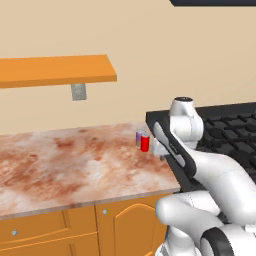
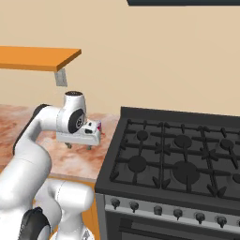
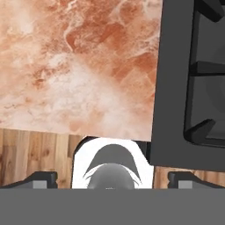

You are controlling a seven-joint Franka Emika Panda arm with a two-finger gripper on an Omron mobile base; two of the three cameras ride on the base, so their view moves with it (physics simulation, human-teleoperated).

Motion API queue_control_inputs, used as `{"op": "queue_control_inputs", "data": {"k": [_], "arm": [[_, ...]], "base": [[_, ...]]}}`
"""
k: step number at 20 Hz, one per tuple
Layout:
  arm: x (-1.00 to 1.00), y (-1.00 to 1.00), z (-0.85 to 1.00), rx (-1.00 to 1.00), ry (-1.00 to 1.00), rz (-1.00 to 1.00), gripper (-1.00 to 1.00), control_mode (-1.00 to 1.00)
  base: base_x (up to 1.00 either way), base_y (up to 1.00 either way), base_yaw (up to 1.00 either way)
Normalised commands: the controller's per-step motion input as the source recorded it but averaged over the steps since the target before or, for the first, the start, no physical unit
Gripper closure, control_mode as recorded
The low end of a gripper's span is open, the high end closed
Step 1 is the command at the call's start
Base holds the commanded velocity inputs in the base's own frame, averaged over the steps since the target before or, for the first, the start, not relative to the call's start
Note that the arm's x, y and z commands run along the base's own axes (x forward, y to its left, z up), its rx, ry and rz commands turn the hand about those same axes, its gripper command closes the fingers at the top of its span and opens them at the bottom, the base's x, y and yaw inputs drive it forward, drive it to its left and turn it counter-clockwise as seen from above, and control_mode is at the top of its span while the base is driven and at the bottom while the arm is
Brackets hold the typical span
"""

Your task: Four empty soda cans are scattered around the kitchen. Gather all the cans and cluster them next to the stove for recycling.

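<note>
Two soda cans stand upright and close together on the marble counter [image 1: 75, 160], just left of the stove [image 1: 230, 130]: a purple can [image 1: 139, 136] behind a red can [image 1: 145, 144]. My gripper [image 1: 159, 148] hangs right beside them, over the counter's edge by the stove [image 2: 178, 159]. In the right base view the gripper [image 2: 79, 146] points down, its fingers spread wide, and a sliver of a can [image 2: 98, 126] shows behind the hand. The hand view looks down on bare counter [image 3: 79, 66] and the stove's left edge [image 3: 176, 88]; the gripper [image 3: 112, 179] is open, with nothing between its tips.
An orange wall shelf [image 1: 55, 70] hangs over the counter with a grey wall bracket [image 1: 78, 91] below it. Orange cabinet doors [image 1: 125, 225] run under the counter. A dark hood edge [image 2: 183, 2] sits above the stove. Plank floor [image 3: 35, 149] shows past the counter's front.
</note>
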Motion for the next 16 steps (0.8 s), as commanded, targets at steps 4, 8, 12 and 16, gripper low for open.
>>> {"op": "queue_control_inputs", "data": {"k": [4, 8, 12, 16], "arm": [[-0.2, 0.0, 0.05, 0.0, -0.02, 0.0, -1.0, -1.0], [-0.48, 0.0, 0.0, 0.0, 0.0, 0.0, -1.0, -1.0], [-0.14, 0.0, 0.0, 0.0, 0.0, 0.0, -1.0, 1.0], [0.0, 0.0, 0.0, 0.0, 0.0, 0.0, -1.0, 1.0]], "base": [[0.0, 0.0, 0.0], [0.0, 0.0, 0.0], [-0.69, 0.07, 0.0], [-1.0, 0.65, 0.24]]}}
